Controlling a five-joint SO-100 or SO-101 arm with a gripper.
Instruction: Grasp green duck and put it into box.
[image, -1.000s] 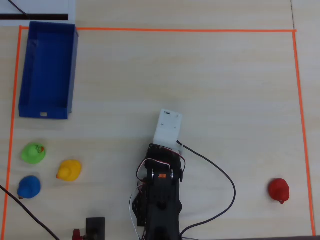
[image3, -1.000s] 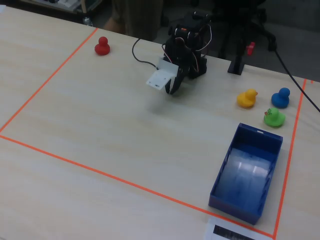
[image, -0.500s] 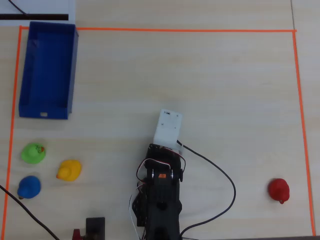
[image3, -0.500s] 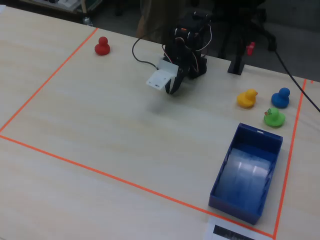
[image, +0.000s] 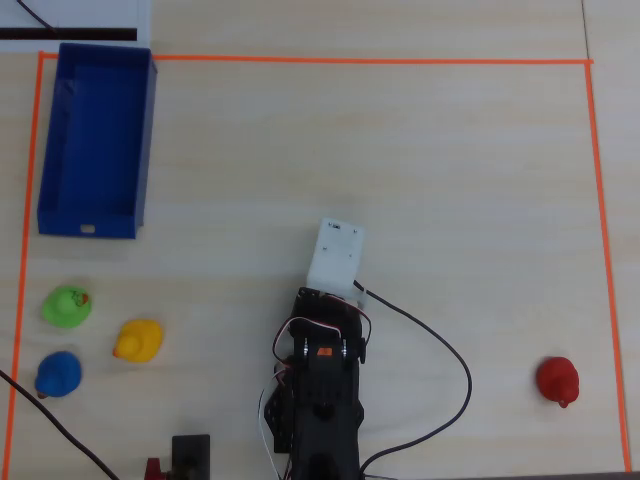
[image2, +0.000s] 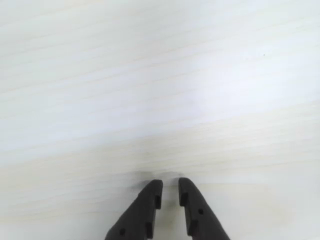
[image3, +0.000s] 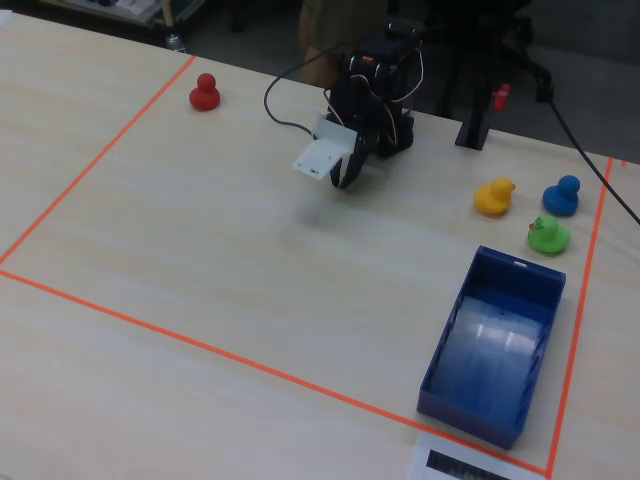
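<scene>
The tool (image2: 170, 186), its jaws nearly closed on nothing, hangs over bare worktop (image: 450, 180), well apart from the green duck (image: 66, 306) near the left edge below the box (image: 142, 150) in the overhead view.

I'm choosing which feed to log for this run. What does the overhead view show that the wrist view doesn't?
Only the overhead view shows the small lime-green rubber duck, the yellow duck, the blue duck, the red duck and the long deep-blue plastic box, empty. Only the wrist view shows the black two-finger gripper up close, its fingertips nearly together, holding nothing. Both show the pale wooden table.
</scene>
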